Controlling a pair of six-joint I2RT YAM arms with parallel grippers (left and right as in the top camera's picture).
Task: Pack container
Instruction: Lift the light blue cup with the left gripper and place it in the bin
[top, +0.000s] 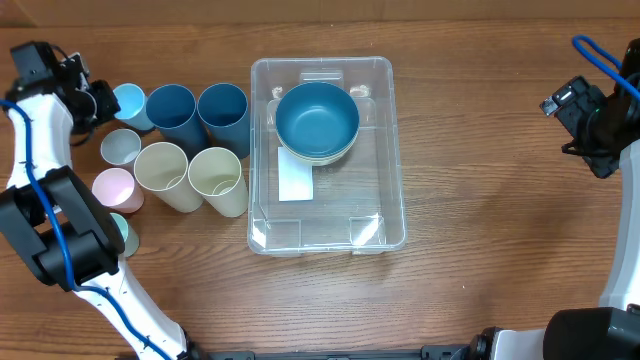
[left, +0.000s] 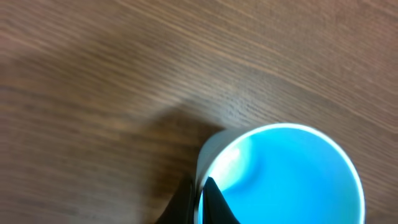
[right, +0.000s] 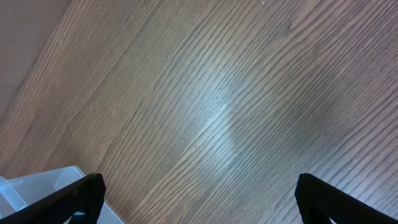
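At the far-left corner, the left gripper (left: 199, 200) pinches the pale-blue cup (left: 292, 180) by its rim, probably to carry it to the container (top: 392, 205); the right gripper (right: 199, 193) idles wide.

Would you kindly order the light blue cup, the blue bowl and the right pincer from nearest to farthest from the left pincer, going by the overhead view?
1. The light blue cup, right at the left pincer, far-left side.
2. The blue bowl, inside the container, mid-table.
3. The right pincer, at the opposite side.
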